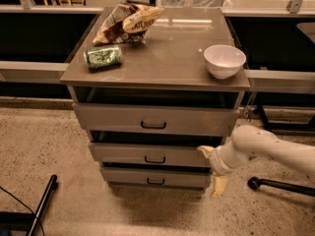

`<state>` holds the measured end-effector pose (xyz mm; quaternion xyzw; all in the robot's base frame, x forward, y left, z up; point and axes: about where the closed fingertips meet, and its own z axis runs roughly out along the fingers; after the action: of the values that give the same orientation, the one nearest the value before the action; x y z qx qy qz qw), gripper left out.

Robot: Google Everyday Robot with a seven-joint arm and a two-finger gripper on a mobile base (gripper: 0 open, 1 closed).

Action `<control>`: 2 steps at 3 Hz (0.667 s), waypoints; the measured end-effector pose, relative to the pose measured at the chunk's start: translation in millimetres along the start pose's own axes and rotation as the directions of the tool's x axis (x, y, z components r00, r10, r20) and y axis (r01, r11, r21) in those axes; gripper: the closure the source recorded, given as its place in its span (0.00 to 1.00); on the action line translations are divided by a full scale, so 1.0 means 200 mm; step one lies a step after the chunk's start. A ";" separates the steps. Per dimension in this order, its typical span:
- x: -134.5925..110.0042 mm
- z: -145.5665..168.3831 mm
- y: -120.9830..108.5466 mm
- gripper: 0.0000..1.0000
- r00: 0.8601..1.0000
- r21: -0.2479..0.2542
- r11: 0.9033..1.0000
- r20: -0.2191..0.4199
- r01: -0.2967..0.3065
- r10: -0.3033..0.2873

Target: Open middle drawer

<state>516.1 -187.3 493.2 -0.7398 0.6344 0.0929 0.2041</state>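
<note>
My end effector (212, 167), fingers apart, sits at the right end of the middle drawer (128, 154), second of three fronts under the desk (167, 58); I should pull straight and level, lest the bowl (224, 60), can (103, 57) and snack bag (129, 22) above shift; speckled floor (44, 146) around.

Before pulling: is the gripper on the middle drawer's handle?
No, the gripper sits at the right end of the middle drawer, away from its handle.

High frontal view down onto cabinet (172, 48); claw (212, 168) lower right.
</note>
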 end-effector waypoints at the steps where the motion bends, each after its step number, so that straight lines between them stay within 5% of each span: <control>1: 0.12 0.15 0.00 0.00 0.995 -0.044 0.996 -0.059 0.083 -0.085; 2: 0.14 0.20 -0.05 0.00 0.978 -0.031 0.984 -0.100 0.178 -0.180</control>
<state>536.1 -194.6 449.1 -0.7999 0.5737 0.0430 0.1706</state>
